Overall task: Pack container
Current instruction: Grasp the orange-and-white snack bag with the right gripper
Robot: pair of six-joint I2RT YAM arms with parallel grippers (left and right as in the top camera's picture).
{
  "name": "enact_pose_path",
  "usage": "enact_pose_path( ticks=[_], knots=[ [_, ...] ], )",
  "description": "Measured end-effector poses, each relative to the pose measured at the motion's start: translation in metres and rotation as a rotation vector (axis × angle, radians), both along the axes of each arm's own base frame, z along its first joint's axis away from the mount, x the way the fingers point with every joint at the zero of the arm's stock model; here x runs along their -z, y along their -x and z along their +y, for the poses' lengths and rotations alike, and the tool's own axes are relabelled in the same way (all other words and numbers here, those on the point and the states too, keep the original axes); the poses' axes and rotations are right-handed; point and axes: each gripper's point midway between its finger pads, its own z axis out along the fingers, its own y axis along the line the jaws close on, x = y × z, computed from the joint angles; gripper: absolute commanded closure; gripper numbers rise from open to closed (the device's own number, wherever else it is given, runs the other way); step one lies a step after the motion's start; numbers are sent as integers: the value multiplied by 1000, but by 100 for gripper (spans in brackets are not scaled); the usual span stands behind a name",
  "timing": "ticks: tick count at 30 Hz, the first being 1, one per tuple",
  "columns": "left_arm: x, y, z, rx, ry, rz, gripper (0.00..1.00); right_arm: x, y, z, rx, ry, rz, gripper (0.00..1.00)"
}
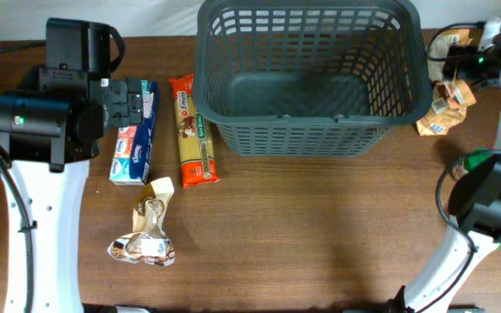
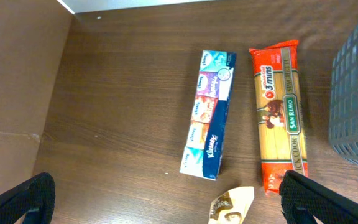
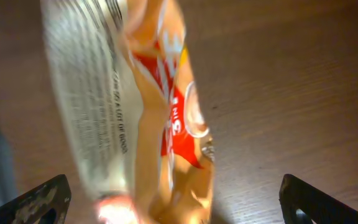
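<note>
1. Basket (image 1: 307, 135) stands on the table (image 1: 320, 226) between the two claws. It is on the right of the left claw, past the pasta, and on the left of the right claw. Neither claw touches it.
2. Left claw (image 2: 171, 198) is spread wide and holds nothing. Its fingers show at the two lower corners of the wrist view.
3. Tissues (image 2: 209, 115) lie flat on the table, under and just ahead of the left claw, within the span of its fingers.
4. Pasta (image 2: 281, 115) lies alongside the tissues, on the left claw's basket side, with a strip of table between them. Its far end is near the basket's wall.
5. Wrapper (image 1: 149, 228), crumpled, lies on the near side of the left claw, and only its tip shows between the fingers.
6. Right claw (image 3: 176, 202) is also spread wide, with a finger at each lower corner of its wrist view.
7. Packet (image 3: 160, 124), orange and blurred, fills the space between and ahead of the right claw's fingers. Neither finger is seen pressing on it.
</note>
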Motion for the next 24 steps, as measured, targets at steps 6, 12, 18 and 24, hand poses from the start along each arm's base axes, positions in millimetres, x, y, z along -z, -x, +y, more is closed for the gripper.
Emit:
enact_pose_path(
  ticks=[6, 12, 18, 24],
  knots=[
    [16, -10, -10, 30, 35, 49, 1, 53, -2, 6, -50, -55, 99, 1],
    [43, -15, -20, 61, 75, 147, 1, 102, 5, 11, -60, -105, 201, 32],
    [63, -10, -25, 73, 94, 243, 1, 105, 2, 16, -34, -129, 197, 96],
    [67, -3, -26, 74, 97, 280, 1, 104, 9, 19, 73, -178, 212, 96]
  ],
)
